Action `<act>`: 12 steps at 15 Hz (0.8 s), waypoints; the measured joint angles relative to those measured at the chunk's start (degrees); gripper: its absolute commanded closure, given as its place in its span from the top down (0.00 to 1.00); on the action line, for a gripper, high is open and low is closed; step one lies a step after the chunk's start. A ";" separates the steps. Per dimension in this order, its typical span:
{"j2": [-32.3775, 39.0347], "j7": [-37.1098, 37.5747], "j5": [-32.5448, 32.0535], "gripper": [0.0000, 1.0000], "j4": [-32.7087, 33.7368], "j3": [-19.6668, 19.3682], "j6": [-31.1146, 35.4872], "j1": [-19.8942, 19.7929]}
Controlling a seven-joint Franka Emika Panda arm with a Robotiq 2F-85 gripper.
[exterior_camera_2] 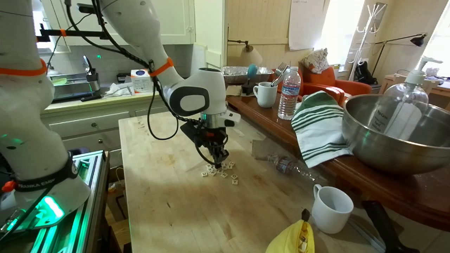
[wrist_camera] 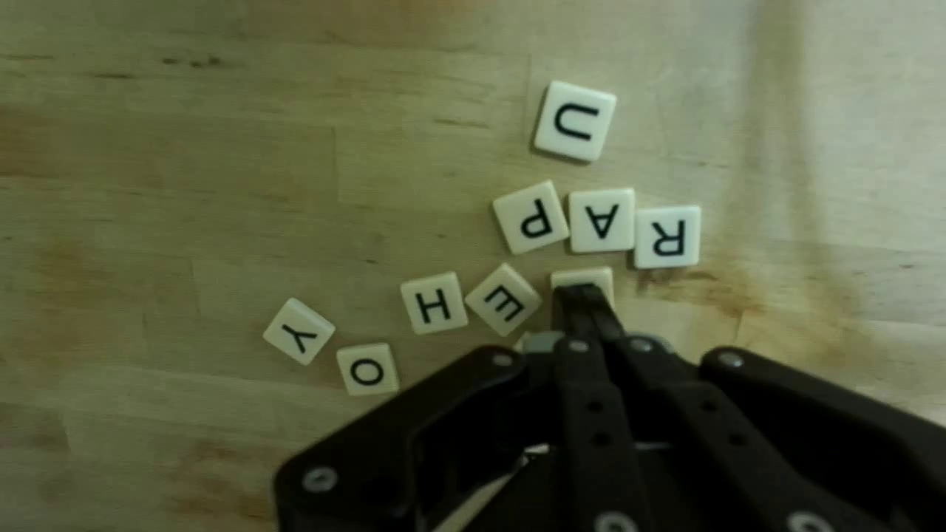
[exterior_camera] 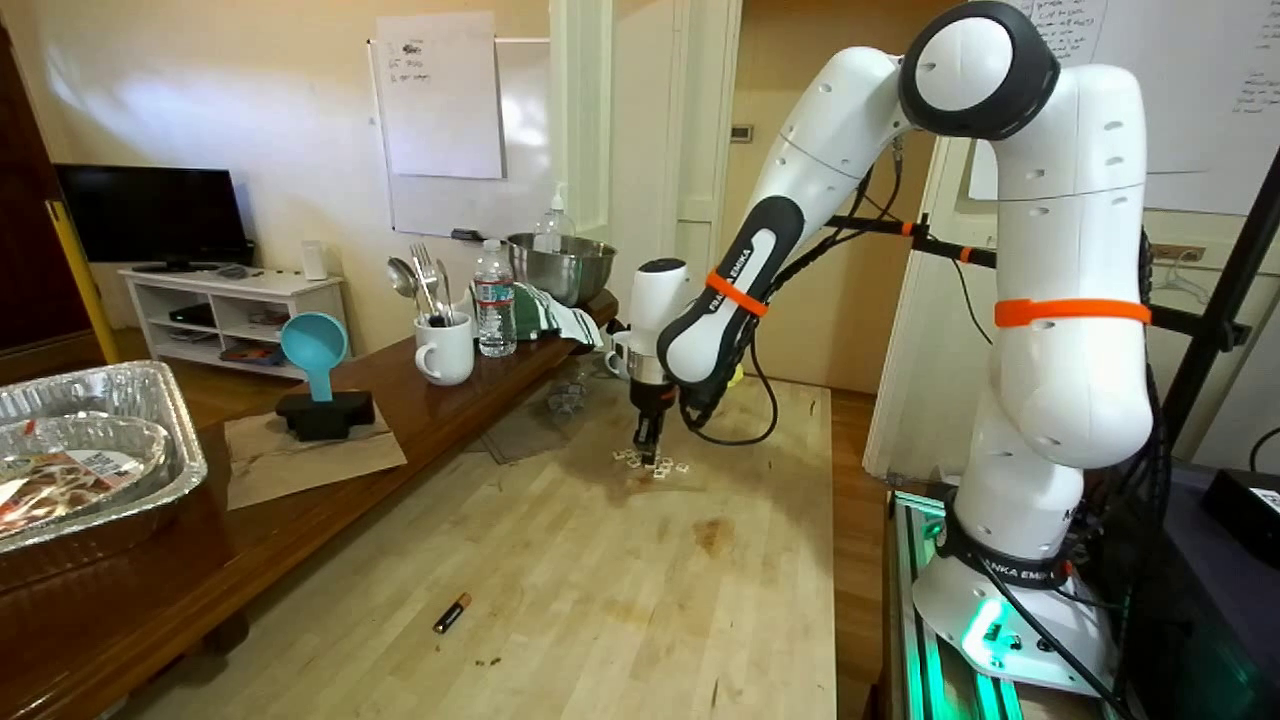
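Observation:
My black gripper (wrist_camera: 580, 292) points down with its two fingertips pressed together and nothing visible between them. The tips lie over a white letter tile (wrist_camera: 582, 276) and cover its letter; whether they touch it I cannot tell. Nearby lie tiles E (wrist_camera: 503, 299), H (wrist_camera: 434, 303), P (wrist_camera: 531, 216), A (wrist_camera: 602, 220) and R (wrist_camera: 667, 236). A and R nearly touch. U (wrist_camera: 575, 122), Y (wrist_camera: 298, 332) and O (wrist_camera: 367, 369) lie further out. Another tile is mostly hidden under the fingers. Both exterior views show the gripper (exterior_camera: 648, 455) (exterior_camera_2: 218, 165) low over the tile group.
The wooden table (exterior_camera: 560, 560) bears a battery (exterior_camera: 452, 613). A lying plastic bottle (exterior_camera_2: 288, 167), a white mug (exterior_camera_2: 332, 209), a yellow pouch (exterior_camera_2: 291, 239) and a black handle (exterior_camera_2: 385, 225) are along the raised brown ledge (exterior_camera: 400, 420). A steel bowl (exterior_camera_2: 397, 140) stands on the ledge.

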 measured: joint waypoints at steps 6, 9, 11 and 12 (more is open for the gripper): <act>0.09 -0.89 0.39 0.00 0.12 0.86 0.07 0.00; 0.07 -1.54 0.56 0.00 0.10 2.04 0.07 0.04; 0.07 -1.65 0.55 0.00 0.09 2.68 0.07 0.16; 0.07 -1.66 0.55 0.00 0.09 2.94 0.07 0.28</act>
